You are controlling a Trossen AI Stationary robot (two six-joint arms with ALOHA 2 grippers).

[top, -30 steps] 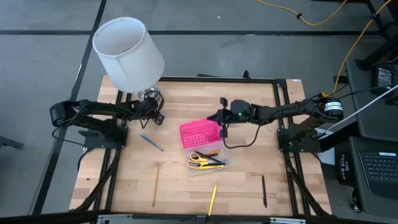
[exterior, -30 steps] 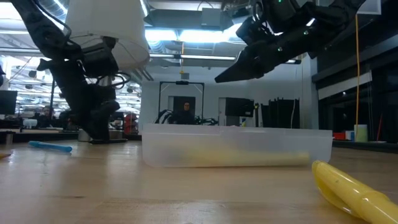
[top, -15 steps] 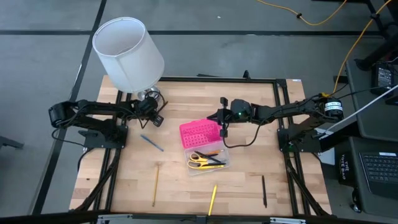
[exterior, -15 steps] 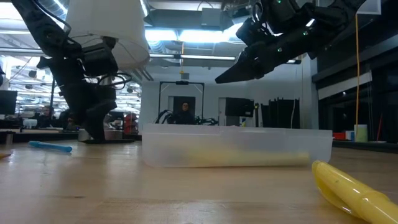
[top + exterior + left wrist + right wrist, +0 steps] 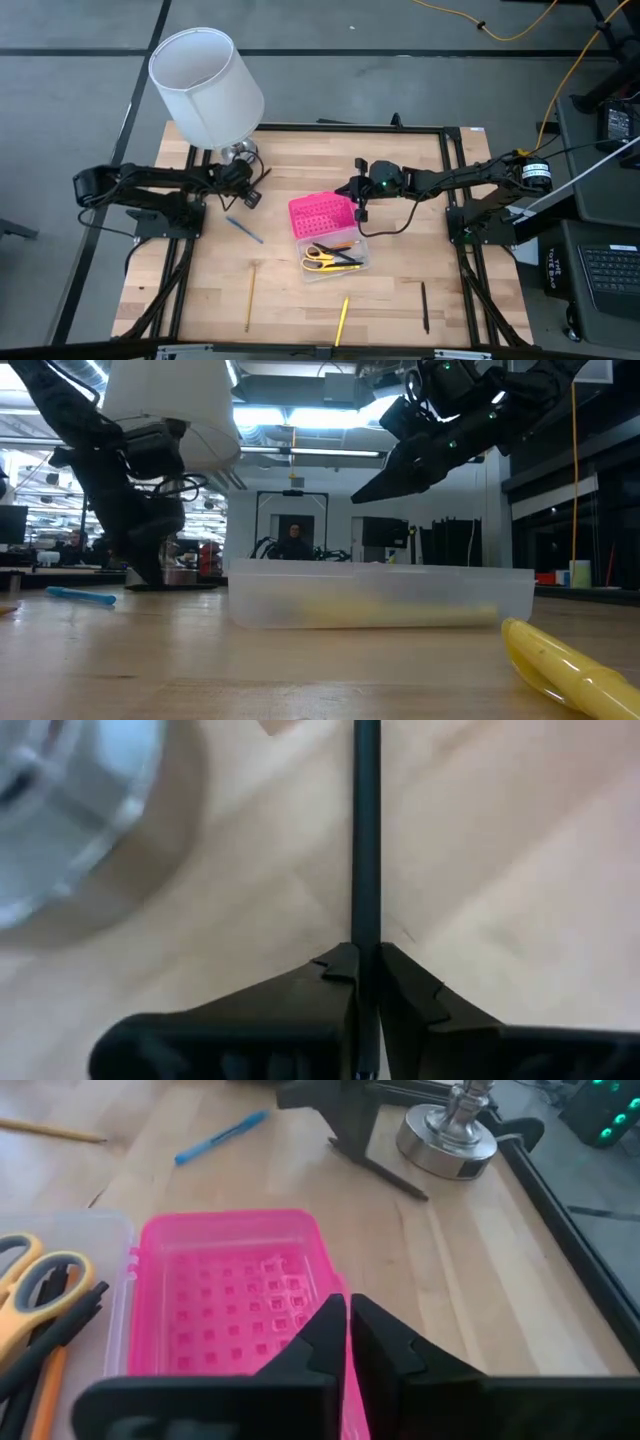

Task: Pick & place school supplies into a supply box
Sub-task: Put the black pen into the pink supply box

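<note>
At the far left of the table, beside the lamp (image 5: 205,85) and its metal base, the left gripper (image 5: 250,193) is clenched on a thin black pen (image 5: 366,840); the wrist view shows the dark shaft pinched between the two fingertips (image 5: 335,965) and running out ahead over the bare wood. Just near it, toward the middle, a blue pen (image 5: 243,229) lies loose on the table (image 5: 400,270); further forward a yellow pencil (image 5: 249,297) lies alone near the front edge. In the centre stands the supply box (image 5: 333,245), its pink lid (image 5: 321,213) swung open beside the clear base; the yellow-handled scissors (image 5: 325,258) and some dark and orange pens already lie in the base. Forward of the box a yellow marker (image 5: 342,320) waits, and further right a black pen (image 5: 424,306). The right gripper (image 5: 359,208) hangs above the lid's right edge, its fingers all but together and empty.

The step in hand looks like the pick of the black pen by the lamp; the next move, as I judge it, calls for lifting it clear of the lamp base, carrying it over the blue pen, and lining its length with the base before release; four items would remain.
</note>
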